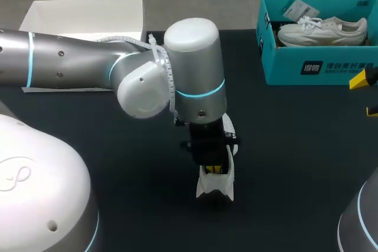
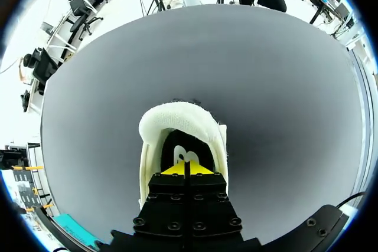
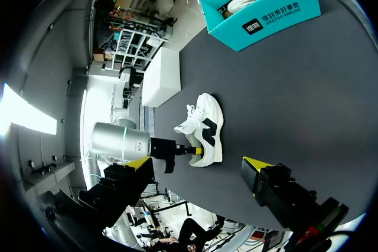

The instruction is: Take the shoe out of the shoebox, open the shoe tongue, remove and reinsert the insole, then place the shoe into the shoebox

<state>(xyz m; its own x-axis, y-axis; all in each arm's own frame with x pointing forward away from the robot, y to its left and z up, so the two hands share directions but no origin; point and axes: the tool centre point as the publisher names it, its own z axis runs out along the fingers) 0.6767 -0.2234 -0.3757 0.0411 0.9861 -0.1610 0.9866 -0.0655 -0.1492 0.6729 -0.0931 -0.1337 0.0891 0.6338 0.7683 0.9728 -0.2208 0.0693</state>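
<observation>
The white-and-black fabric sneaker (image 1: 216, 188) sits on the dark desk (image 1: 136, 175), well apart from the teal cardboard shoebox (image 1: 319, 66). The left jaws are pressed together inside its heel opening, and the right jaws gape wide, empty. Light and soft-sided, it would likely crumple if squeezed, so the padded collar looks the firmest hold.

robotics lab, going by the head view: dark matte table (image 1: 295, 157), grey left arm (image 1: 71, 57) across the frame's left half, teal shoebox (image 1: 319, 66) upper right, white box (image 1: 82, 16) upper left.
</observation>
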